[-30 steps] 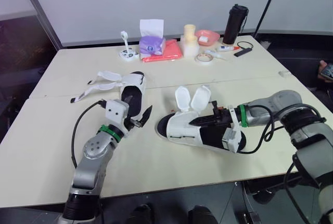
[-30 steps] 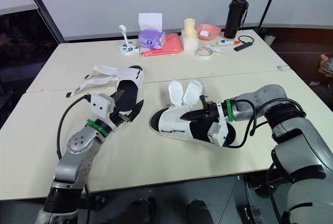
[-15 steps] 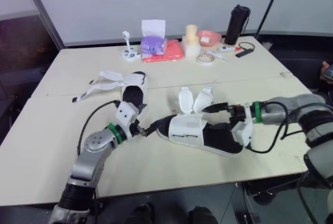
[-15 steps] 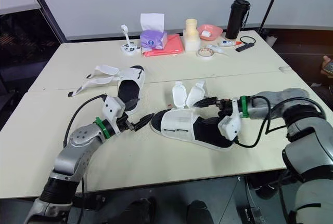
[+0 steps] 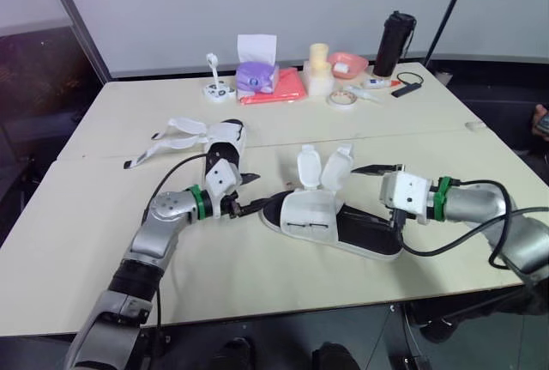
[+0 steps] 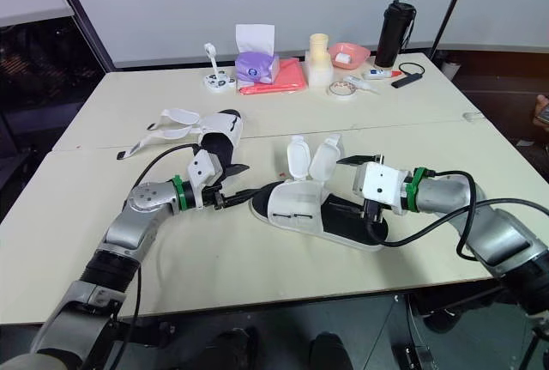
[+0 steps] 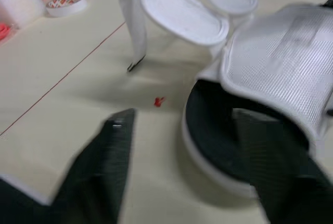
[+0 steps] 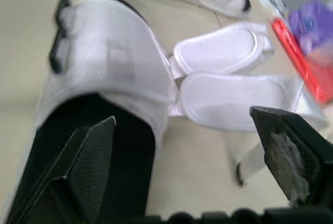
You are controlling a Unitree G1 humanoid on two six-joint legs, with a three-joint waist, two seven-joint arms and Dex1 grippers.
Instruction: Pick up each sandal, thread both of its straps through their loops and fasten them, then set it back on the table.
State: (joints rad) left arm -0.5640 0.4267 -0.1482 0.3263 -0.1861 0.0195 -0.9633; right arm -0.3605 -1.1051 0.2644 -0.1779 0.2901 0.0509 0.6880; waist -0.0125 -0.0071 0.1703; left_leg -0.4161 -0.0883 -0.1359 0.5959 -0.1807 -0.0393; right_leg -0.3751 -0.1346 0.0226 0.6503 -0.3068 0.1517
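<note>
The near sandal (image 5: pixel 330 220), white upper over a black footbed, lies flat in the middle of the table. Its two white straps (image 5: pixel 322 166) stand up loose behind it. My left gripper (image 5: pixel 251 193) sits at its toe, fingers apart, one finger (image 7: pixel 276 167) over the front of the footbed. My right gripper (image 5: pixel 377 194) hovers open by the heel end with nothing between its fingers (image 8: pixel 291 151). The far sandal (image 5: pixel 221 142) rests behind my left arm, its straps (image 5: pixel 176 130) spread out to the left.
Along the table's back edge stand a purple tissue box (image 5: pixel 256 74), a red cloth (image 5: pixel 279 87), a cream container (image 5: pixel 319 68), a pink bowl (image 5: pixel 347 63), a tape roll (image 5: pixel 343 97) and a black bottle (image 5: pixel 392 42). A person's hand (image 5: pixel 540 119) shows at the right edge.
My right gripper opened and drew back to the right, off the near sandal's upper. My left gripper reached right to the sandal's toe. The camera shifted a little.
</note>
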